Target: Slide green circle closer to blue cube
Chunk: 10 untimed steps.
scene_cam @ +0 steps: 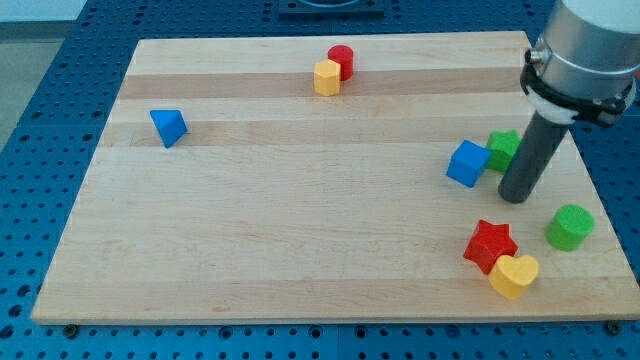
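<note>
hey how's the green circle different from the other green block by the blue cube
The green circle is a round cylinder standing alone near the view's right edge; the other green block is angular and touches the blue cube. The circle shows whole; the rod partly hides the other block. My tip sits between them. Both are the same green.

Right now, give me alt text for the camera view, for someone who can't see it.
My tip rests on a wooden board just right of the blue cube, with the green circle lower right of it. A green block sits behind the rod; a red star touches a yellow heart.
</note>
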### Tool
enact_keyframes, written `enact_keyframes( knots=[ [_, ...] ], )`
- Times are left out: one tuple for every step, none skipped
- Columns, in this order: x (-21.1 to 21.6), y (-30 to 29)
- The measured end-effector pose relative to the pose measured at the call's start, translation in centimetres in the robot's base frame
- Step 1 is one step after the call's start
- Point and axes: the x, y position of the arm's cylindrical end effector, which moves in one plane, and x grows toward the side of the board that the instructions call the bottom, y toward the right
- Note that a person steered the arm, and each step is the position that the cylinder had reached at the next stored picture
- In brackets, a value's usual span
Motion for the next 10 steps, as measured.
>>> enact_keyframes(
  knots=[
    [-2.1,4.1],
    [0.5,9.3],
    [2.7,9.1],
    [6.9,9.0],
    [6.9,9.0],
    [6.9,8.2],
    [6.9,4.4],
    [6.5,2.3],
    [1.7,-1.3],
    [-1.4,-2.6]
  ],
)
